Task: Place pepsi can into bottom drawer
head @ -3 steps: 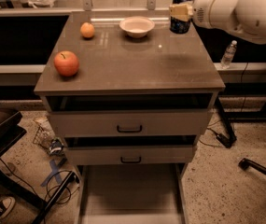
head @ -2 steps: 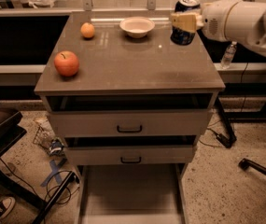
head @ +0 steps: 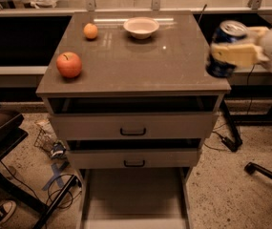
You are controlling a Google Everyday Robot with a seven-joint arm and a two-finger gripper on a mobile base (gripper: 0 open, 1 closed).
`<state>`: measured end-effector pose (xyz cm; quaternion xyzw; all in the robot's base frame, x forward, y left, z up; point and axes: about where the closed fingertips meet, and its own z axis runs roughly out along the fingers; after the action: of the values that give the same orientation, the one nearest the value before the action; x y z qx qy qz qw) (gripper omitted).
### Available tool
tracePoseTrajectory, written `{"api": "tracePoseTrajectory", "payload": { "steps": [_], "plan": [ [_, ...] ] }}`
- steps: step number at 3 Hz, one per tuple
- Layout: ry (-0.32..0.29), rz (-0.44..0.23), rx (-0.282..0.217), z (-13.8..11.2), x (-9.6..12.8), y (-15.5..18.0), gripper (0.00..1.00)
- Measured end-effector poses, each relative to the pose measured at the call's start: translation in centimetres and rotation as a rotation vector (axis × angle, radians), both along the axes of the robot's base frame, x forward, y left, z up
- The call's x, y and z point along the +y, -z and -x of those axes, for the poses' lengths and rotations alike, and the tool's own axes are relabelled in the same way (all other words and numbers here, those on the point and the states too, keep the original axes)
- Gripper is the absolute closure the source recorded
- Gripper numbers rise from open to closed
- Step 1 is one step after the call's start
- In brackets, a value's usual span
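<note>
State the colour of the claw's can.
Dark blue pepsi can, silver top, in the claw at the right edge of the cabinet; camera view.

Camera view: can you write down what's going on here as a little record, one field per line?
gripper: at the right edge of the cabinet top, shut on the pepsi can
pepsi can: held in the gripper, blue, silver top showing
bottom drawer: pulled out, below the other two
upper drawers: two, each with a black handle
apple: red, front left of the cabinet top
orange: behind the apple
bowl: pale, back centre, right of the orange
</note>
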<state>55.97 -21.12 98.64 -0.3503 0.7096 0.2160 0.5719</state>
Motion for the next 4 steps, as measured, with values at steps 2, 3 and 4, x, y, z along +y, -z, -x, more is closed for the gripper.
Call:
{"api": "tracePoseTrajectory", "payload": {
  "steps": [2,3,4],
  "plan": [
    [-0.146,0.006,0.123,5.1,-2.2,3.2,1.00],
    [-0.148,0.020,0.123,4.7,-1.6,3.5,1.00],
    [-0.119,0.033,0.127,4.8,-0.2,5.8,1.00]
  ]
}}
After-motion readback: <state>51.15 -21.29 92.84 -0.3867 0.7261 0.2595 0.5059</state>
